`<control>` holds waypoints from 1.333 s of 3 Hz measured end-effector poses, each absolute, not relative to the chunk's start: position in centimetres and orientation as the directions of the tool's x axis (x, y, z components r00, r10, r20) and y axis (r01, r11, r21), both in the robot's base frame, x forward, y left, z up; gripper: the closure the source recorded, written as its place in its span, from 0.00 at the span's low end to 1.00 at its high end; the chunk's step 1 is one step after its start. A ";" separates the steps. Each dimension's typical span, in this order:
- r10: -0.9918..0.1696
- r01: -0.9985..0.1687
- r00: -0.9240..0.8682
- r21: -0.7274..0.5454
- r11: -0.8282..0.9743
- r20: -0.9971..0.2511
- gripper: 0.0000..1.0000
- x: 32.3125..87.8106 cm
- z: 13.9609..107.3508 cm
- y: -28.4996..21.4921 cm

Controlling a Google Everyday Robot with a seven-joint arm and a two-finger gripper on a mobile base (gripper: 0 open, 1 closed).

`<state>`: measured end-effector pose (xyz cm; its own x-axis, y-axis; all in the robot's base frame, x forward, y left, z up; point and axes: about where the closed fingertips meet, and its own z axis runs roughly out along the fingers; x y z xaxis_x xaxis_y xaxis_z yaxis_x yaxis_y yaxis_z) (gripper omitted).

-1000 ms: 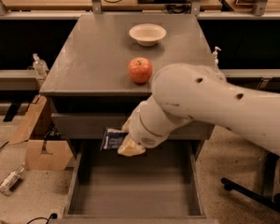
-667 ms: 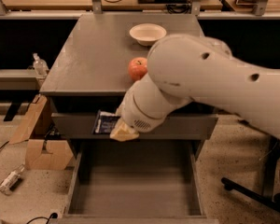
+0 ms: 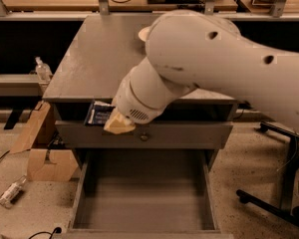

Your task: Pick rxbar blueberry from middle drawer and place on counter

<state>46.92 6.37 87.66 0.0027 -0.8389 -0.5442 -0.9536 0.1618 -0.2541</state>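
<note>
The white arm (image 3: 209,68) comes in from the right and covers much of the counter (image 3: 94,59). Its gripper (image 3: 112,121) is in front of the cabinet's front edge, left of the middle, a little above the level of the counter top. Only one tan finger pad (image 3: 119,125) shows clearly; the other finger is hidden behind the wrist. The claw seems to be closed on the rxbar (image 3: 97,113), which sticks out to the left of the pad.

The rxbar is a dark blue packet with pale print, held in the air and nearly flat. It is seen against the dark gap under the counter and just above the grey panel (image 3: 189,135) with a small knob (image 3: 144,136). It touches neither the counter nor the drawer.

The middle drawer (image 3: 144,203) is pulled out below the gripper, and its grey floor is in view. On the counter, the rim of a pale bowl (image 3: 142,33) shows beside the arm. A cardboard box (image 3: 42,151) stands on the floor to the left of the cabinet, and a small bottle (image 3: 11,192) lies near it.
</note>
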 end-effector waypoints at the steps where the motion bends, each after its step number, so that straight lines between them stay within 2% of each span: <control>1: -0.823 -0.943 -0.021 -0.261 0.205 -0.567 1.00 50.5 90.7 6.1; 3: -0.823 -0.951 -0.098 -0.192 0.244 -0.560 1.00 61.9 92.3 7.5; 4: -0.792 -0.948 -0.107 -0.178 0.264 -0.601 1.00 67.3 92.6 9.3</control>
<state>67.30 9.28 92.56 -0.1075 -0.7917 -0.6014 -0.9482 0.2636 -0.1775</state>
